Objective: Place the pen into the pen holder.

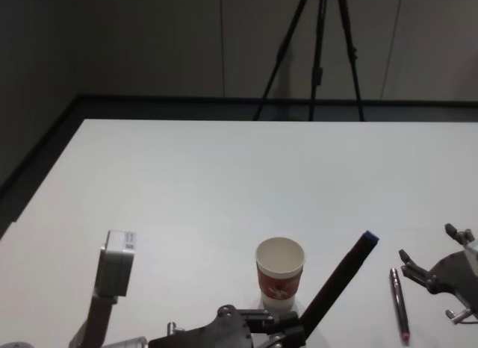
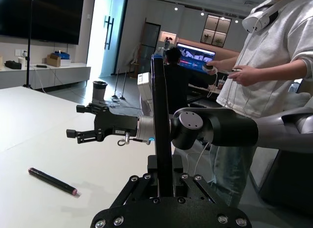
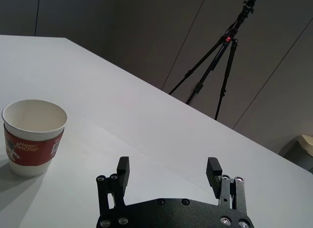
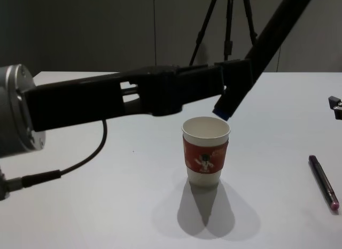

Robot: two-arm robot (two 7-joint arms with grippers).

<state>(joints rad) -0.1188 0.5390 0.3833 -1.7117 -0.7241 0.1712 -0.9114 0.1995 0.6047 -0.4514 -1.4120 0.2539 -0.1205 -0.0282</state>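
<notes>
The pen holder [image 1: 280,275] is a white paper cup with a red sleeve, upright near the table's front edge; it also shows in the chest view [image 4: 206,153] and the right wrist view [image 3: 34,140]. My left gripper [image 4: 235,78] is shut on a long dark pen [image 4: 267,35], held tilted. The pen's blue lower end hangs just above the cup's rim, slightly to its right. In the head view the pen [image 1: 340,277] rises from the left gripper [image 1: 295,331]. My right gripper [image 1: 429,273] stands open to the right of the cup, holding nothing.
A second dark pen [image 1: 399,303] with a pink end lies flat on the white table [image 1: 224,184], between the cup and my right gripper. A black tripod [image 1: 317,49] stands behind the far edge. A person [image 2: 264,66] holding controllers stands beside the table.
</notes>
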